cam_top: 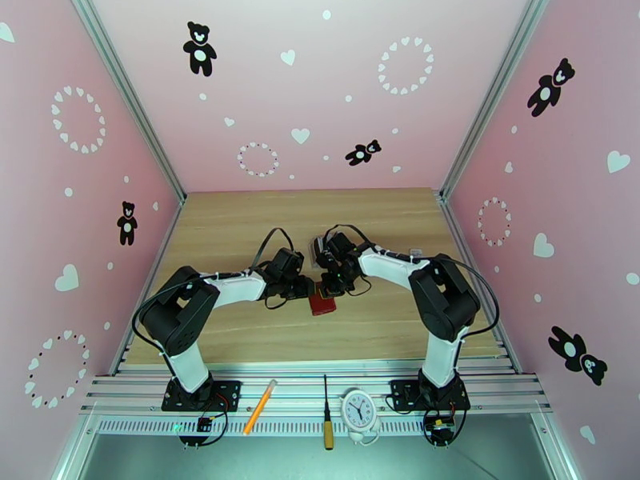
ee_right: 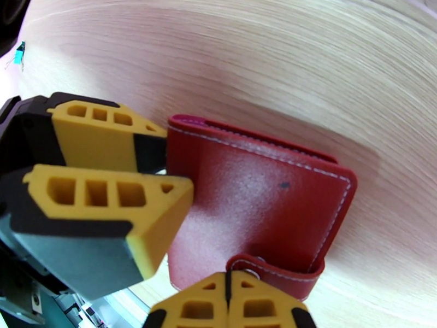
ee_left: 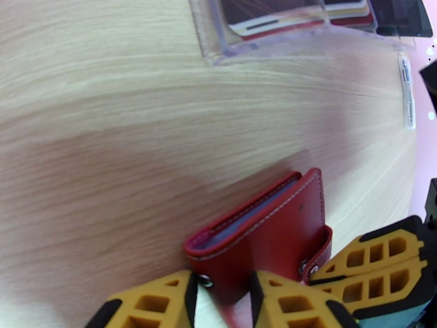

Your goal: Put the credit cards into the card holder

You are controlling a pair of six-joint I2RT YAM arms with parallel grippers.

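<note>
Table centre is crowded. The left gripper (cam_top: 302, 288) clamps the card holder (cam_top: 323, 302) from the left. The right gripper (cam_top: 340, 283), fingers pressed together, sits at the snap tab (ee_right: 273, 269) on the right. Both flanks are blocked by the arms.

A clear slotted stand (ee_left: 262, 36) with cards (ee_left: 273, 15) stands beyond the holder, with a strip of bare table (cam_top: 240, 226) between them.

Open lanes: the near strip in front of the holder and the far corners. Pink walls (cam_top: 104, 194) close three sides. A pen (cam_top: 261, 406), screwdriver (cam_top: 326, 414) and clock (cam_top: 358, 410) lie on the front rail between the arm bases.
</note>
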